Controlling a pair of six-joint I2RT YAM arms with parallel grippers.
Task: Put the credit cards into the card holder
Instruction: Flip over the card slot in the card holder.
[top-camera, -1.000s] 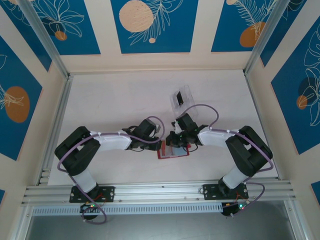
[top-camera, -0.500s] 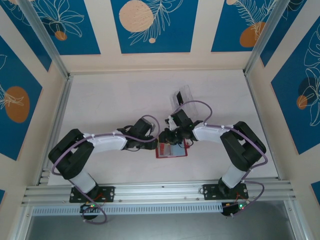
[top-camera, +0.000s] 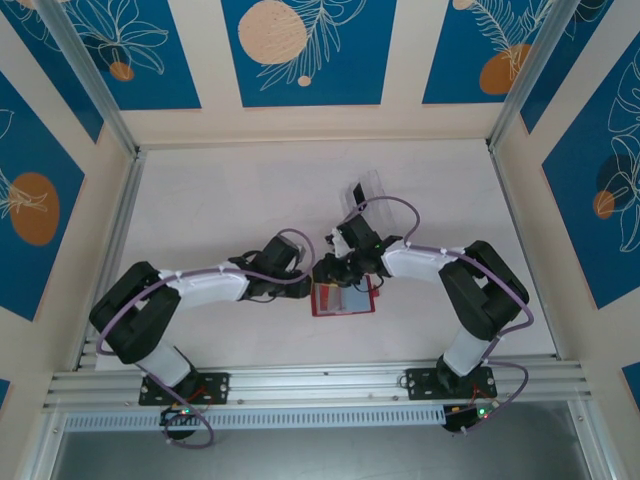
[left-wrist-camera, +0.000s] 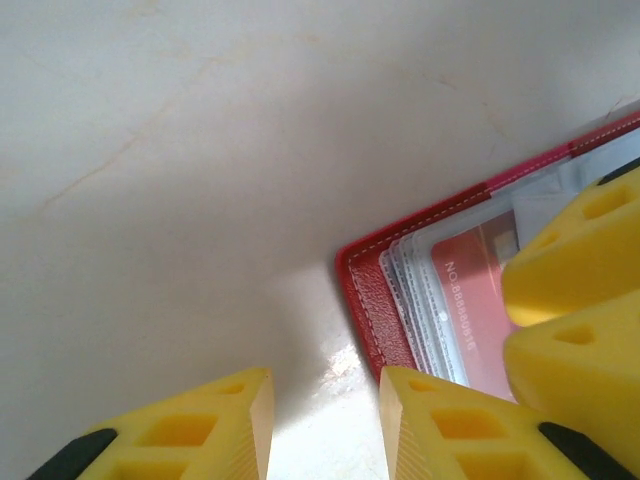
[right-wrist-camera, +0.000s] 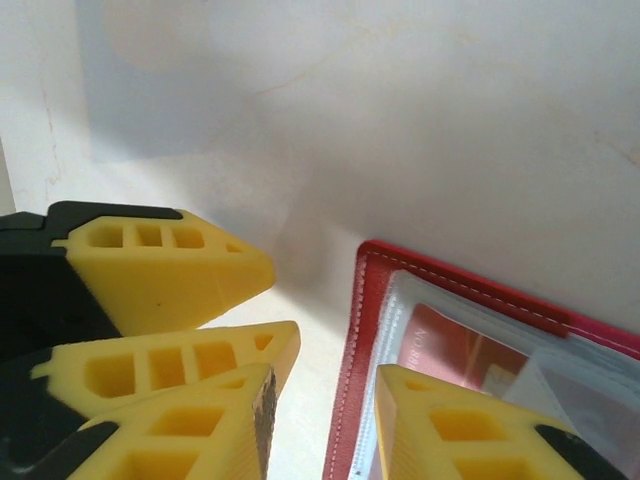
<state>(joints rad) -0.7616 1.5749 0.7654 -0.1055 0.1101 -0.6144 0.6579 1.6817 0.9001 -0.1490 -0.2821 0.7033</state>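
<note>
Card holder (top-camera: 345, 300) lies opened flat on the white bench (top-camera: 220, 200), whose bare top spreads well beyond the holder on every side. Left arm (top-camera: 200, 285) reaches in from the holder's left and right arm (top-camera: 440, 265) from its right, and the two wrists meet over its far left corner. A clear plastic tray (top-camera: 367, 192) stands on the far side of the holder, apart from it. Inside the holder, under shiny clear sleeves (right-wrist-camera: 590, 380), sits a red credit card (left-wrist-camera: 478, 268) with pale print, close to the corner stitched in white. A stack of pale sleeve edges (left-wrist-camera: 415, 300) lies between the card and the holder's red rim. Left claw (left-wrist-camera: 325, 378) is released, with bare bench between its yellow fingers, just off the holder's corner. Right claw (right-wrist-camera: 325, 378) is likewise released and grasps nothing; the holder's red rim lies in its gap, and one finger (right-wrist-camera: 450, 425) is over the clear sleeve
</note>
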